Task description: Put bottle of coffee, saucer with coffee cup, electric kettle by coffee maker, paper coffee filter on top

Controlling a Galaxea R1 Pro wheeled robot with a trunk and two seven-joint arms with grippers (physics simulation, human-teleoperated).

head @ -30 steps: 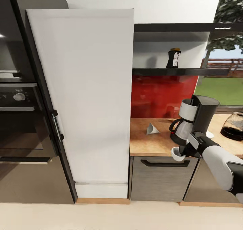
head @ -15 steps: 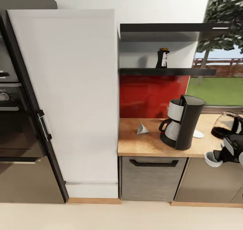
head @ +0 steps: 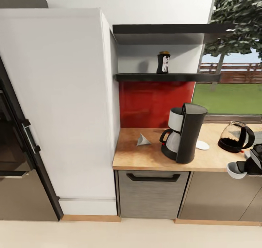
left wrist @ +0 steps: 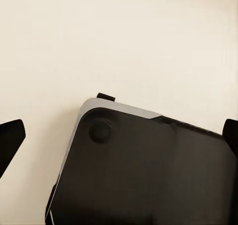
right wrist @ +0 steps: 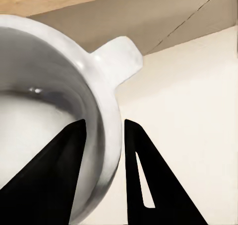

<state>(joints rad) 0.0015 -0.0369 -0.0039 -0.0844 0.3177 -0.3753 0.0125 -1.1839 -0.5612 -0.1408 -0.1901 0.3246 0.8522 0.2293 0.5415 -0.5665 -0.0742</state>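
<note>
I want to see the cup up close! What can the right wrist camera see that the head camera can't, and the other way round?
Right wrist view alone: the inside of the coffee cup and the jaws pinching its rim, one finger inside and one outside.

Head view alone: the coffee maker, paper coffee filter, saucer, electric kettle and the bottle of coffee on the shelf.

Both: the cup, the right gripper, the cabinet fronts and the pale floor.

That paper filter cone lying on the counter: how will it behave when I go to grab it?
The paper coffee filter lies on its side on the countertop, so a nudge would probably roll or slide it. It looks thin and light, likely to crumple under a firm pinch. A gentle grip on its open rim seems safest.
</note>
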